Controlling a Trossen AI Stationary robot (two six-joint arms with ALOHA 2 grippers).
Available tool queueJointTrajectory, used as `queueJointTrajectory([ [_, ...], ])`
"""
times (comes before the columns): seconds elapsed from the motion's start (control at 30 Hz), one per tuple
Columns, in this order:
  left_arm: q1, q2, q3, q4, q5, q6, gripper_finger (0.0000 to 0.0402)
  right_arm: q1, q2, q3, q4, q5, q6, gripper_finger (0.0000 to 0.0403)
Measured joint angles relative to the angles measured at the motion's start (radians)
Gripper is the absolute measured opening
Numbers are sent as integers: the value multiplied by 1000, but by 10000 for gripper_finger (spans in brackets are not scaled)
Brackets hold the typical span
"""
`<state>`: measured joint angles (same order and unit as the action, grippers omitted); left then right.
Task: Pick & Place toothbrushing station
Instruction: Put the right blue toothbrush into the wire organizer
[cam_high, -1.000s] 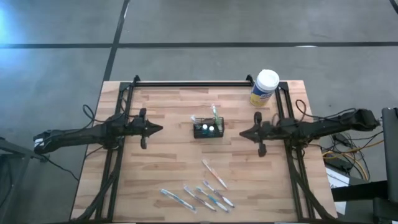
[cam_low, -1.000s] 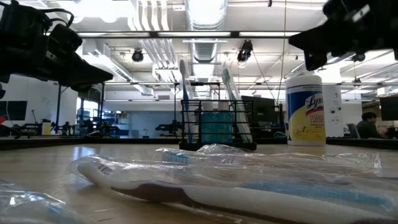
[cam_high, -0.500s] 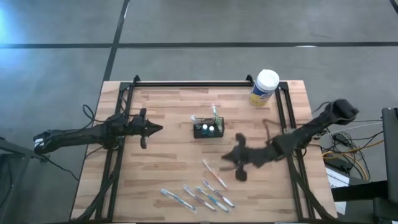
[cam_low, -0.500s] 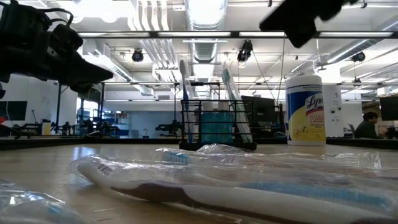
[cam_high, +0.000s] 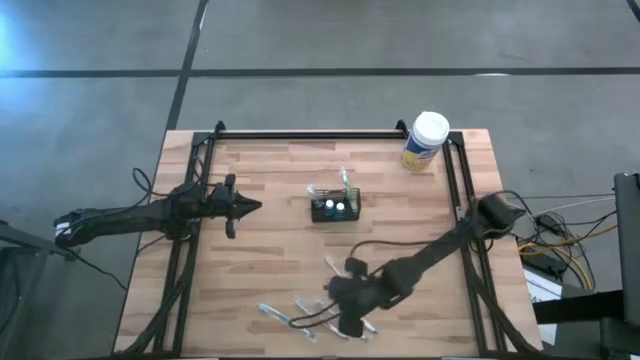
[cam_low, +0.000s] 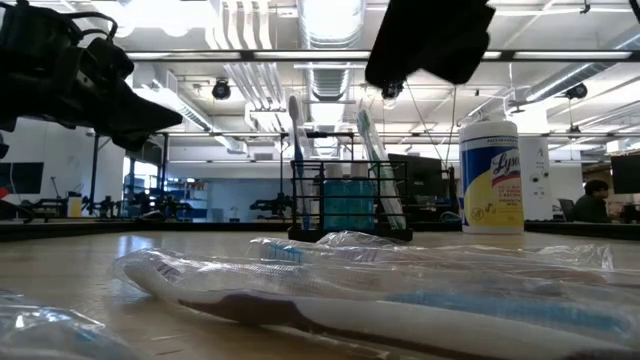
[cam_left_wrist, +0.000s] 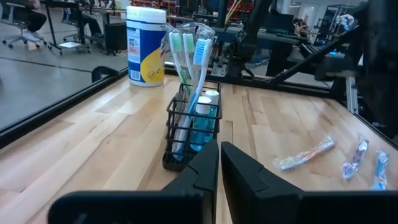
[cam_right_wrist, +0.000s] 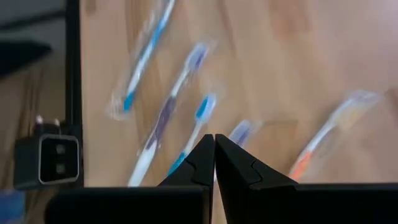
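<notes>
Grey floor lies all around the wooden desk (cam_high: 270, 250), which has black rails down both sides. The toothbrushing station (cam_high: 334, 207), a small black wire caddy, stands near the middle of the desk with a few toothbrushes (cam_left_wrist: 188, 59) sticking up out of it and blue bottles inside. A white tub with a yellow label (cam_high: 426, 141) stands at the far right corner, well apart from the caddy. More toothbrushes in clear wrappers (cam_right_wrist: 181, 93) lie spread out near the front edge. The right gripper (cam_high: 335, 292) reaches over them, and from above its arm hides some of them, so they cannot all be counted. Its jaws are shut tight and hold nothing. From the right wrist the wrapped brushes look blurry. The left gripper (cam_high: 252, 207) hangs off to the left side of the caddy, apart from it, with its jaws almost closed and nothing between them. Down low, the nearest wrapped brush (cam_low: 400, 300) fills the front, and the right arm is only a dark shape cut off at the top.
</notes>
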<state>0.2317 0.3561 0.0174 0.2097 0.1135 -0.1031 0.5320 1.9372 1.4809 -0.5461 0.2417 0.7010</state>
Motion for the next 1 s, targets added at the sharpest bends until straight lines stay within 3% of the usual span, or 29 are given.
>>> queueJointTrajectory([
  [0.2, 0, 0, 1, 7, -2, 0, 25, -17, 151, 209, -191, -88, 1, 11],
  [0.33, 0, 0, 1, 7, -2, -6, 25, -19, 191, 275, -220, -125, 6, 26],
  [0.43, 0, 0, 1, 7, -2, -27, 25, -26, 217, 297, -219, -190, 62, 52],
  [0.7, 0, 0, 3, 8, 1, -40, 25, -39, 240, 287, -231, -216, 161, 131],
  [1.0, 0, 0, 3, 9, 1, -55, 25, -40, 271, 283, -206, -224, 164, 161],
])
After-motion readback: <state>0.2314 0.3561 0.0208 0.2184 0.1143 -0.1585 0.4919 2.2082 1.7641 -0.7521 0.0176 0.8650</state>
